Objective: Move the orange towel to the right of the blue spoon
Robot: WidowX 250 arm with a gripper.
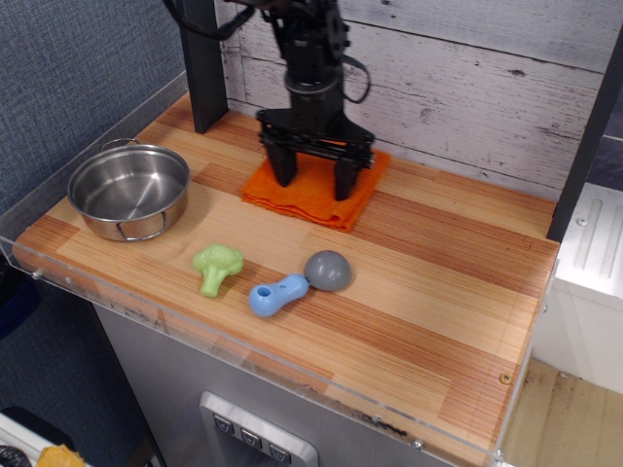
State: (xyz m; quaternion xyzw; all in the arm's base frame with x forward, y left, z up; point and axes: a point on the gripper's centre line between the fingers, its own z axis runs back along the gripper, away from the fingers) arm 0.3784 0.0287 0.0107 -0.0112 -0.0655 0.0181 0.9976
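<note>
The orange towel [313, 188] lies flat on the tabletop [438, 282] in the upper middle of the frame, close to the plank wall, and the gripper [312, 177] stands straight down on it. Its two fingers [282, 167] are spread wide, one planted near each side of the cloth, so they seem to press down on it; whether any fabric is truly pinched I cannot tell. The blue spoon [298, 282] lies lower in the frame, near the front edge, its grey bowl toward the right and its handle pointing lower left. The towel sits above it, not yet at its right. The green broccoli toy [216, 266] is just left of the spoon, and the steel pot [129, 191] stands well apart at the left. The chief hazard, as I judge it, is slip: a folded cloth held only by downward pressure may bunch, unfold or lag behind. A path swinging low toward the front could also sweep a corner into the spoon and shift the reference.
</note>
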